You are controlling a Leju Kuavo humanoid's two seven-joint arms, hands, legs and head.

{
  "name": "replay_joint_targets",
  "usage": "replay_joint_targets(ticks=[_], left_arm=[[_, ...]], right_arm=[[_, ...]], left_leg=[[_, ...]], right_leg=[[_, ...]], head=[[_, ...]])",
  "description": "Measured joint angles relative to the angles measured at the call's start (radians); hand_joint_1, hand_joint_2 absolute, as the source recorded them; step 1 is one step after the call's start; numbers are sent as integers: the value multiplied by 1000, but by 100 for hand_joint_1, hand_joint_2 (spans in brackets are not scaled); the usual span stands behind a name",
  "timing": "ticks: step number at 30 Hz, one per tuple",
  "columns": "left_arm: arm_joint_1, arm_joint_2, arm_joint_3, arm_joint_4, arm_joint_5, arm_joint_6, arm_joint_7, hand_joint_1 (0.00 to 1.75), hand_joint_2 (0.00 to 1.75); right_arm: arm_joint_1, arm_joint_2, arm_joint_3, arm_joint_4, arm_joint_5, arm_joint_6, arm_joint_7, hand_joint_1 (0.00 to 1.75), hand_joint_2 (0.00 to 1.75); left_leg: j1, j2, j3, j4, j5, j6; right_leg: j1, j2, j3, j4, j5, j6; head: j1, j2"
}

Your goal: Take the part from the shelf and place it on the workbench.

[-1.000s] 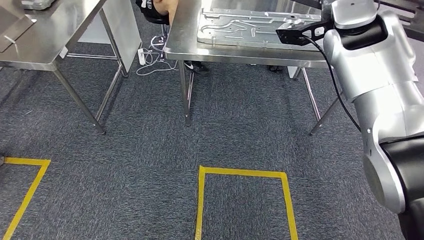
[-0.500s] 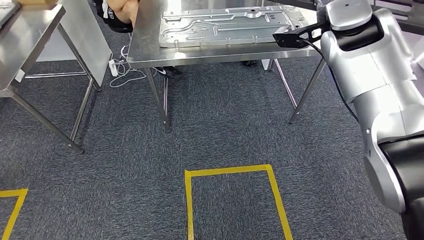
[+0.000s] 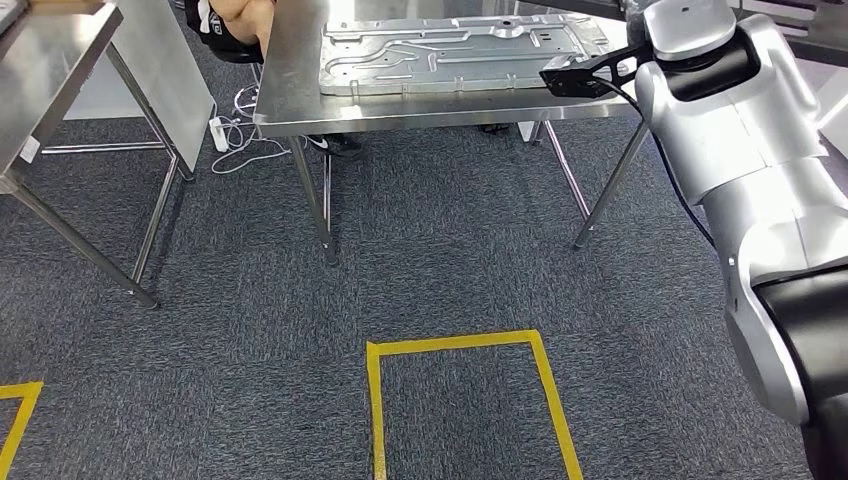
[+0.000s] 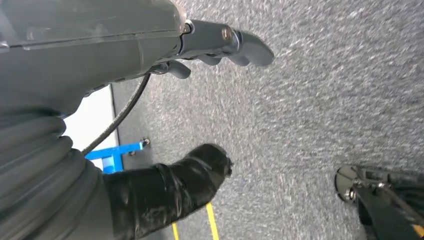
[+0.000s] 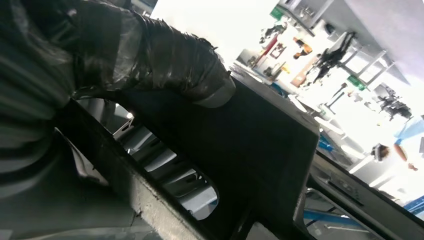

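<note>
Risks from here:
- The stamped plate point(image 3: 460, 55) is already taking up most of the tabletop point(image 3: 420, 112), so little bare surface is being left for a set-down. If the dark part point(image 5: 250, 150) is lowered onto the plate's ribs, it is likely to rock or slide off.
- The part is being gripped near one edge (judged from the right wrist view), with most of it overhanging beyond the hand. It could pivot in the grip while being walked.
- A seated person point(image 3: 240, 20) is being passed close to the tabletop's far corner. Any swing of the right arm point(image 3: 740, 150) toward that side could cause contact.

Part vs fingers:
- The part is being held up off any surface in the right hand point(image 5: 100, 60), with the thumb point(image 5: 165, 60) pressed flat on its upper face. The fingers under it are being hidden by the part itself, so their closure cannot be told directly.
- Nothing is being held in the left hand point(image 4: 125, 45). Its fingers point(image 4: 240, 45) and thumb point(image 4: 190, 170) are being kept apart over the carpet.
</note>
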Motion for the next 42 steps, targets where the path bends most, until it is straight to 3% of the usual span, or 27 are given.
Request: replay_joint_targets(ticks=[2,3,6,8,9,11,13,14,15,16,18,19,22,24,25,27,28,29,31,33,34,38,40,42], left_arm=[[0,-1,2,0,-1,2,-2,0,175],[0,-1,3,0,-2,2,-4,0,175],[-2,-1,7,0,-2,3,-7,0,175],[-2,-1,9,0,-2,4,-8,0,175],[-1,-1,9,0,-1,4,-8,0,175],[1,-1,10,0,0,5,-8,0,175],[1,-1,10,0,2,5,-8,0,175],[1,-1,10,0,4,5,-8,0,175],[1,-1,11,0,6,6,-8,0,175],[1,-1,11,0,8,6,-9,0,175],[1,1,14,0,10,8,-9,0,175],[0,2,15,0,10,9,-10,0,175],[-1,2,18,0,11,9,-11,0,175],[-1,2,19,0,11,10,-11,0,175],[-1,2,20,0,10,10,-11,0,175],[-3,2,22,0,10,10,-12,0,175],[-3,2,23,0,10,10,-12,0,175],[-4,2,24,0,10,10,-12,0,175],[-3,1,26,0,10,10,-12,0,175],[-3,0,28,0,9,10,-12,0,175],[-4,0,29,0,8,9,-12,0,175],[-6,0,31,0,8,5,-15,0,175],[-6,0,33,0,8,3,-17,0,175],[-6,0,34,0,9,2,-17,0,175]], right_arm=[[-2,0,1,1,0,0,0,175,175],[-2,0,1,1,0,0,0,175,175],[-1,1,2,4,0,0,0,175,175],[-1,1,2,5,0,0,0,175,175],[-1,1,2,5,0,0,0,175,175],[1,2,3,5,0,0,-1,175,175],[5,2,5,5,0,0,-3,175,175],[7,3,6,5,0,0,-4,175,175],[7,3,6,5,0,0,-4,175,175],[8,3,7,5,0,0,-4,175,175],[6,2,7,5,0,0,-4,175,175],[6,2,7,5,0,0,-4,175,175],[7,0,8,5,0,0,-5,175,175],[5,-2,8,5,0,0,-5,175,175],[5,-4,8,5,0,0,-5,175,175],[8,-4,9,6,0,0,-5,175,175],[11,-4,9,7,0,1,-5,175,175],[13,-4,9,7,-1,1,-5,175,175],[14,-4,9,8,-1,1,-5,175,175],[12,-2,9,8,-1,2,-5,175,175],[13,2,9,8,-1,2,-5,175,175],[22,27,9,13,-2,4,-6,175,175],[22,44,9,14,-2,4,-6,175,175],[25,56,10,21,-2,3,-12,175,175]], left_leg=[[1,0,2,5,-7,-8],[0,0,1,5,-8,-13],[-2,0,0,1,-8,-28],[0,-1,-10,27,-30,-36],[0,-1,-27,68,-54,-38],[1,-1,-90,201,-115,-39],[1,-1,-140,294,-135,-39],[1,-1,-140,286,-117,-37],[0,-1,-121,239,-83,-34],[-1,-2,-88,167,-44,-28],[-6,-3,-31,47,0,-16],[-10,-4,-18,18,5,-13],[-10,-3,-11,0,7,-6],[-3,1,-3,-13,13,1],[-2,3,-1,-16,14,3],[-2,3,0,-15,13,6],[-1,3,0,-14,11,5],[0,2,1,-11,9,4],[3,1,2,-3,1,-2],[2,1,-1,5,-8,-12],[1,0,-3,7,-9,-18],[2,0,-7,17,-21,-37],[3,0,-42,97,-65,-42],[3,-1,-109,227,-114,-42]], right_leg=[[1,-5,64,-132,51,-1],[4,-7,84,-173,61,-3],[10,-4,94,-195,59,-17],[7,-4,99,-203,62,-32],[6,-5,102,-207,63,-39],[10,-4,105,-208,61,-49],[15,0,107,-207,59,-52],[17,2,109,-206,57,-53],[19,4,112,-205,55,-54],[20,5,115,-204,53,-53],[24,7,116,-200,48,-48],[24,8,115,-198,47,-44],[22,8,111,-197,46,-29],[20,7,90,-149,15,-20],[17,6,64,-96,-13,-16],[9,3,0,32,-63,-7],[5,2,-21,69,-69,-3],[2,1,-25,68,-54,0],[-3,-1,20,-39,14,2],[0,-3,76,-154,56,1],[3,-4,89,-182,59,-2],[5,-1,97,-195,54,-25],[4,1,104,-202,54,-39],[9,2,110,-202,50,-49]], head=[[0,0],[0,0],[0,0],[0,0],[0,0],[0,0],[0,0],[0,0],[0,0],[0,0],[0,0],[0,0],[0,0],[0,0],[0,0],[0,0],[0,0],[0,0],[0,0],[0,0],[-1,0],[-1,0],[-1,0],[-1,0]])
